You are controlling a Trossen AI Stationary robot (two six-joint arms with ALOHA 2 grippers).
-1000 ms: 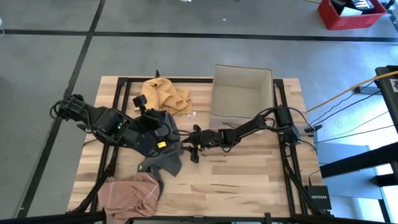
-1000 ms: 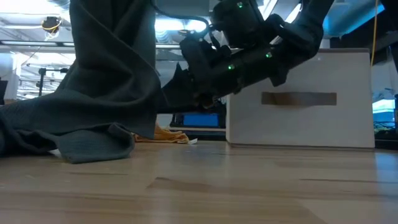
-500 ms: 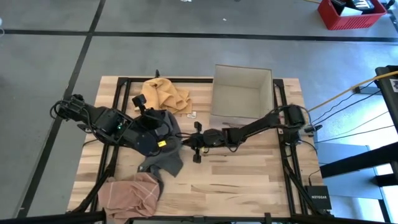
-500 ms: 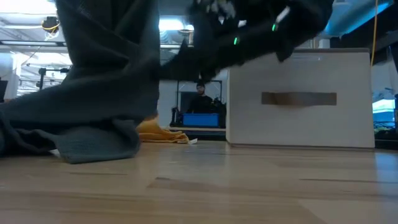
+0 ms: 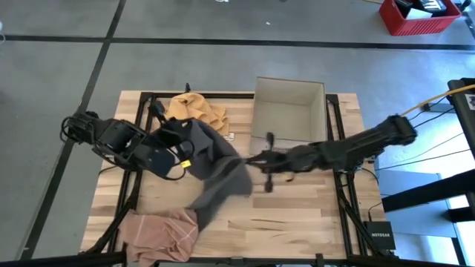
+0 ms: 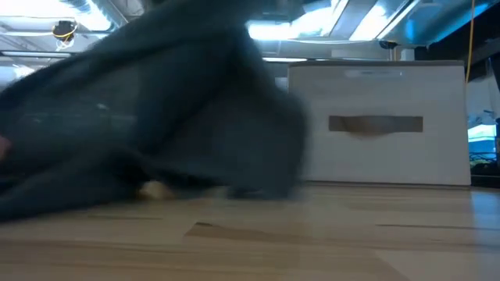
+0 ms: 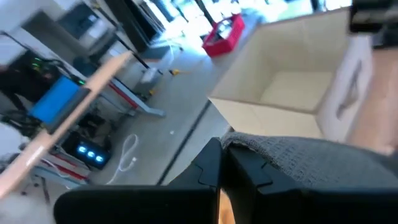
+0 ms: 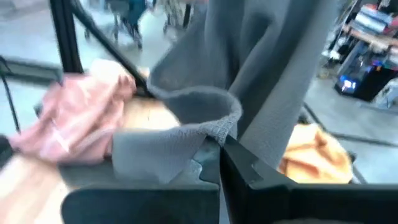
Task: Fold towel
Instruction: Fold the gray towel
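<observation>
Box: 1 open white box (image 5: 288, 113) stands at the counter's far edge, toward the right corner; its inside shows nothing but bare floor and walls.
Red crate: 1 red crate (image 5: 419, 15) sits on the floor well beyond the counter's far right corner, with dark items in it that cannot be made out.
Grey towel: the grey towel (image 5: 215, 172) is stretched in the air over the middle of the counter (image 5: 297, 215), held at 2 points, its lower part trailing toward the near left corner.
Left gripper: the left gripper (image 5: 180, 152) is over the left half of the counter, its fingers (image 7: 214, 171) pressed together on a hem of the grey towel.
Right gripper: the right gripper (image 5: 256, 160) reaches in from the right side to mid-counter, fingers (image 8: 239, 171) pinched on a folded corner of the grey towel.
Other cloths: 1 yellow cloth (image 5: 194, 110) lies bunched at the far edge, left of the box; 1 pink cloth (image 5: 159, 231) is heaped at the near left corner.
Open room: bare wood runs along the near edge from the middle to the right corner.
</observation>
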